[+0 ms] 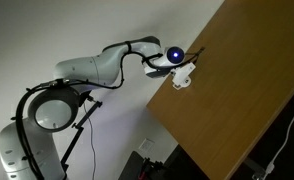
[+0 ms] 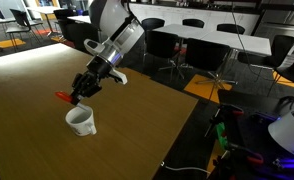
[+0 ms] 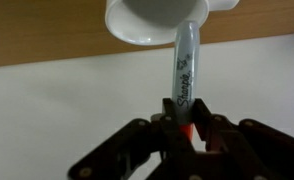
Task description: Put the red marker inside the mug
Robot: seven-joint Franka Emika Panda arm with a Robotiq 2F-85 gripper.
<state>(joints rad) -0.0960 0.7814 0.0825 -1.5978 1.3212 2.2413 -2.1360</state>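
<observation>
The red marker (image 3: 185, 70) is clamped between my gripper's (image 3: 187, 118) fingers; its grey-white barrel points out toward the mug and its red part sits at the jaws. The white mug (image 3: 152, 20) stands upright at the top of the wrist view, and the marker's far end reaches its rim. In an exterior view my gripper (image 2: 80, 92) hangs just above and behind the mug (image 2: 81, 121), with the marker's red end (image 2: 62, 97) sticking out to the side. In an exterior view the gripper (image 1: 182, 75) is near the table's corner; the mug cannot be made out there.
The wooden table (image 2: 27, 70) shows its edge far from the mug's right side (image 2: 177, 100). Black chairs (image 2: 167, 45) and desks stand beyond it. The arm's base and a tripod (image 1: 47, 110) stand off the table (image 1: 247, 100).
</observation>
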